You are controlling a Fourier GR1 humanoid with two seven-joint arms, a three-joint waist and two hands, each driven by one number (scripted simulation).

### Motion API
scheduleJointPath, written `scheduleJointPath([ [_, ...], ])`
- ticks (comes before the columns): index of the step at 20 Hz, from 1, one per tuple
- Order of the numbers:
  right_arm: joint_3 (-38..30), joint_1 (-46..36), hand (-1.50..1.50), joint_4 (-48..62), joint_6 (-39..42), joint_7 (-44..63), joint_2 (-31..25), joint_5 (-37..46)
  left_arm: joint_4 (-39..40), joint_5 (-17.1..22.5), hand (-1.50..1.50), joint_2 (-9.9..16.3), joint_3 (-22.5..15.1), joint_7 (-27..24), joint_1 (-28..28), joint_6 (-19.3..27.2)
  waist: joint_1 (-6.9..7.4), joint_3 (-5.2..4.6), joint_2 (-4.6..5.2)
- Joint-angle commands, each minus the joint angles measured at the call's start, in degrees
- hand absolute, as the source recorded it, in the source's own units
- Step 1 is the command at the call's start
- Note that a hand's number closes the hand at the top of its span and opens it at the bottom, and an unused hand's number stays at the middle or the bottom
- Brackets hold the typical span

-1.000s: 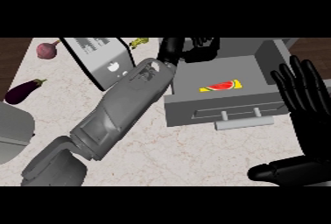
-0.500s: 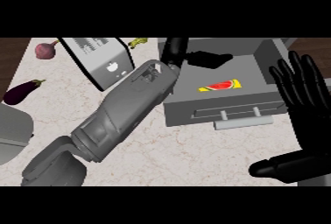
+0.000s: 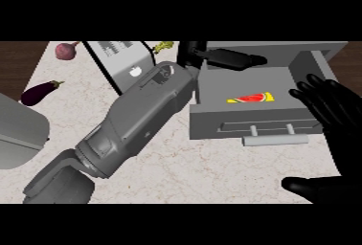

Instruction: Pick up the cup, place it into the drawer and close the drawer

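Cup not visible, likely hidden under left robot hand (image 3: 222,57), grip unclear, reaching over open drawer (image 3: 254,122) at upper right to drop it; right robot hand (image 3: 332,115) rests open, right edge.

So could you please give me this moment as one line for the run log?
left hand: over open drawer | cup: in drawer | right hand: open, resting at right
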Motion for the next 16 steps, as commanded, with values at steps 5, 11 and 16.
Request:
scheduleJointPath([
  [5,-1.71,4.03,1.5,-3.68,7.92,0.02,-7.84,1.0,-8.85,1.46,-1.5,6.72,4.67,1.82,5.76,-1.52,3.26,-0.05,-1.0],
  [11,-0.32,4.58,1.5,-2.69,8.74,-0.47,-9.74,8.5,-21.87,1.67,-1.5,12.55,4.2,3.76,20.13,-0.3,4.94,-0.08,-1.24],
  [16,3.56,2.82,1.5,-4.22,7.0,3.54,-9.18,14.37,-37.34,2.26,-1.5,18.93,4.6,9.01,29.04,1.62,4.99,-0.08,-1.18],
])
